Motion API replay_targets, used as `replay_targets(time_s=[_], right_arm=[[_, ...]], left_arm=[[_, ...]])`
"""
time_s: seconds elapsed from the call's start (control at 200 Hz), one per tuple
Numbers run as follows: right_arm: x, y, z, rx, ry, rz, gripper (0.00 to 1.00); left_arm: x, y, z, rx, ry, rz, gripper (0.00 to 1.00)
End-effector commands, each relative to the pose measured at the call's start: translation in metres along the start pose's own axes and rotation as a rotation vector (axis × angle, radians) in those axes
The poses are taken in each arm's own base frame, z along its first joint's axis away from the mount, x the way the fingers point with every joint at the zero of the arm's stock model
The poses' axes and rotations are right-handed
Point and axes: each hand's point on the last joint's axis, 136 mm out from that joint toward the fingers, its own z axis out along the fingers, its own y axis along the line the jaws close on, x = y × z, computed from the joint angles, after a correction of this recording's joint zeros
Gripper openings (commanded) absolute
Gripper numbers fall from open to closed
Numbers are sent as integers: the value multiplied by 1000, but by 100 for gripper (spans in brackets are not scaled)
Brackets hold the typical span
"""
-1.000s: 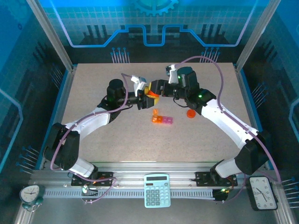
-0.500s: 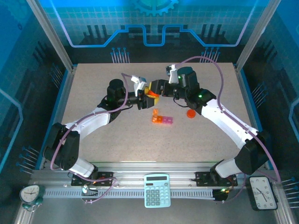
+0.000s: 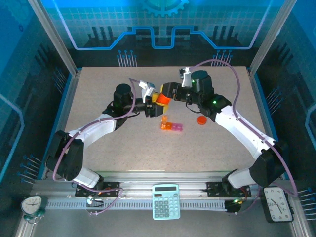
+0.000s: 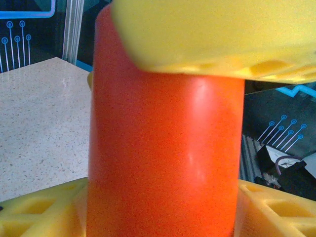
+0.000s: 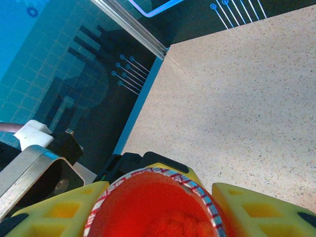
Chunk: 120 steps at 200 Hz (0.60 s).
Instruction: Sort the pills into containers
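Left gripper (image 3: 152,105): you see it part open around the orange bottle (image 3: 160,98). In the left wrist view its yellow pads (image 4: 39,212) stand on both sides of the bottle's smooth wall.
Right gripper (image 3: 167,93): you see it clamped on the same bottle from the opposite side. In the right wrist view its yellow pads (image 5: 256,212) flank the bottle's rim.
Orange bottle: held off the table (image 3: 123,148), between the two sets of jaws where they meet. Its mouth is open and faces the right wrist camera, and its rim is edged in red and white. You can make out lumpy orange contents inside, too blurred to identify.
Containers (image 3: 171,126): a short orange and pink-magenta strip flat on the table. It lies just nearward of both sets of jaws, close to them but touching neither. You cannot tell how the lids stand.
Orange cap (image 3: 201,120): a small round piece on the table, off to the right of the jaws and beside the right arm. It sits apart from the containers.
Calculator (image 3: 166,201): on the near rail, well apart from both sets of jaws.
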Motion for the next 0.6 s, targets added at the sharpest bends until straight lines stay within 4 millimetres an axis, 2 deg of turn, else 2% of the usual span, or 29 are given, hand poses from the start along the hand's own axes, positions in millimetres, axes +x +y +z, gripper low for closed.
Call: replay_targets(time_s=[0.0,0.305,0.595], right_arm=[[-12,9,-10,-33,-50,3,30],[-7,11,-6,-78,-37,50,29],[-7,17,-8,-117,-44,79,29]], left_arm=[[-23,-9,-4,13,-39,66,69],[-30,-10,-3,25,-68,58,69],[-25,-9,-1,36,-54,41,64]])
